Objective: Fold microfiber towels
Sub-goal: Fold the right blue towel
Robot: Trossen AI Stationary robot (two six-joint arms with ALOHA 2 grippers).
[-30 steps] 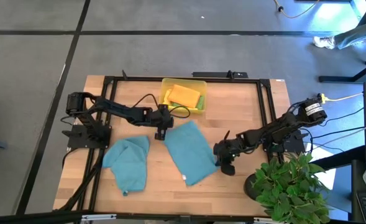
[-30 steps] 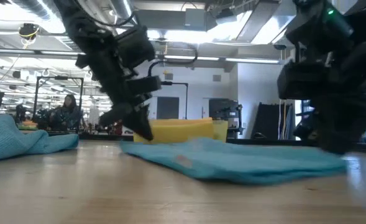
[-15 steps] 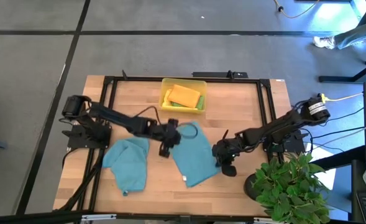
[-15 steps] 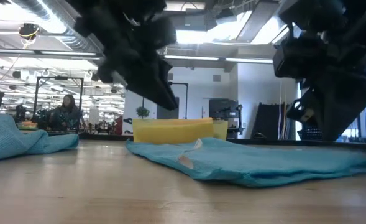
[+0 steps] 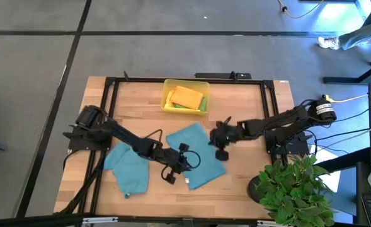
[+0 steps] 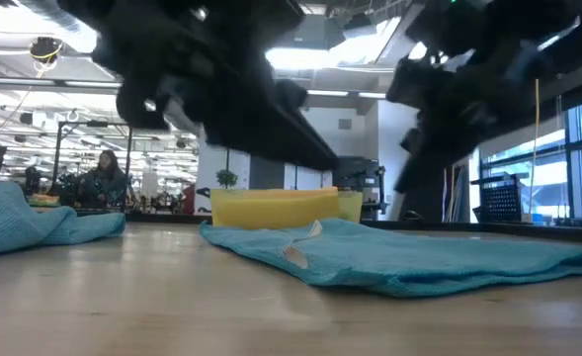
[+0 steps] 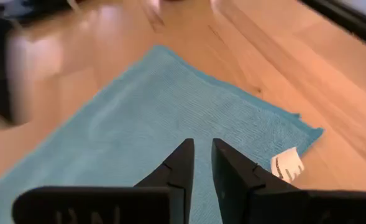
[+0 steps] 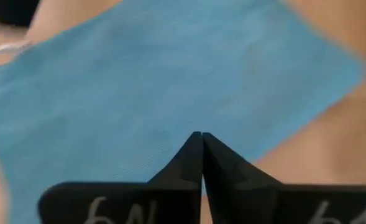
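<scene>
A teal microfiber towel [image 5: 194, 154] lies spread flat at the table's middle, its white tag [image 7: 286, 165] at the near corner. My left gripper [image 5: 176, 171] hovers over the towel's near part [image 7: 151, 118], clear of the cloth. Only a narrow gap shows between its fingers [image 7: 202, 149]. My right gripper [image 5: 221, 150] is shut [image 8: 201, 137] and hangs above the towel's right side [image 8: 139, 93] without touching it. A second teal towel [image 5: 130, 165] lies crumpled on the table at the left. An orange towel [image 5: 186, 96] lies in the yellow tray [image 5: 167, 94].
The yellow tray [image 6: 276, 208] stands at the far middle of the table. A black frame [image 5: 109, 82] runs around the tabletop. A potted plant [image 5: 292, 186] stands at the near right corner. A person [image 6: 103, 173] sits in the room behind.
My left gripper has swung from the flat towel's far left corner toward the table's near edge, and now stands over the corner with the tag. My right gripper has risen from the towel's right corner and gone toward the far edge. The towel's right end now lies flat.
</scene>
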